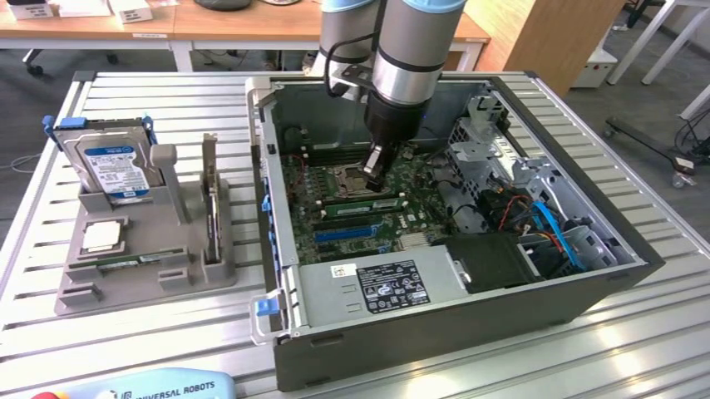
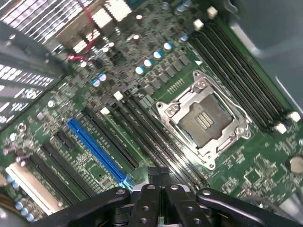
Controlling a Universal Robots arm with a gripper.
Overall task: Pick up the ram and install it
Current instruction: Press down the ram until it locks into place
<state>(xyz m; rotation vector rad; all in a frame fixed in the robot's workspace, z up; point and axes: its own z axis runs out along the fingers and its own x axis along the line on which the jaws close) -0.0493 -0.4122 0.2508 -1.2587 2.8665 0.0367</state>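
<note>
Green ram flat in motherboard slot

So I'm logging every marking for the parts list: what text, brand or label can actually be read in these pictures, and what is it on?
"UNIVERSAL ROBOTS": on the light blue pendant at the table's front edge.
Blue-white label on the hard drive: print too small to read.
Black sticker on the power supply in the computer case: white print too small to read.
Motherboard markings in the wrist view: blurred, unreadable.

Exterior view: high, oblique, set back, covers table and open computer case. Wrist view: close, facing down onto motherboard. Shared area: processor socket, memory slots.
</note>
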